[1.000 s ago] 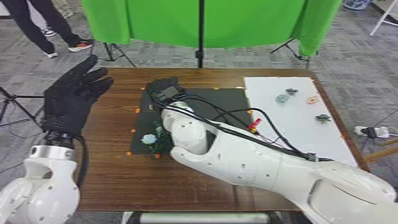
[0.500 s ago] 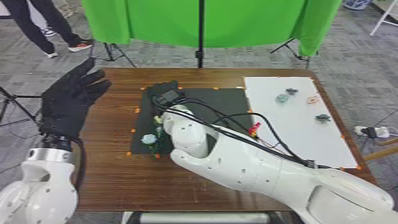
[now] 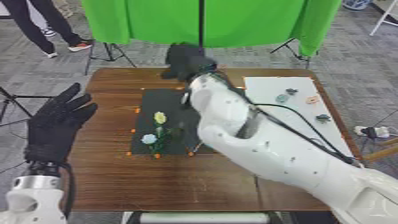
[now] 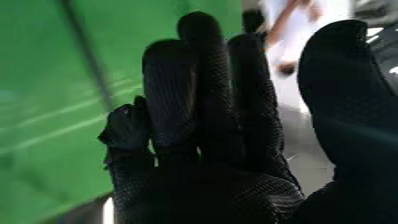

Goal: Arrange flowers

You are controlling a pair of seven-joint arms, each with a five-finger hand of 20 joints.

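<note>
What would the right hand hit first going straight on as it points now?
Likely the green backdrop beyond the wooden table; depth between it and the right hand is unclear.

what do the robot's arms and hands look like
Both arms have smooth, rounded white shells dotted with small dark marks. Each robot hand, left and right, is covered by a black fabric glove with a fine textured weave. A black cable runs along each arm, and the left arm has a silvery-grey band below the glove.

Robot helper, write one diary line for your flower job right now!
right hand: open, past the black mat | white flower, yellow flower: on mat | left hand: open, off mat
</note>
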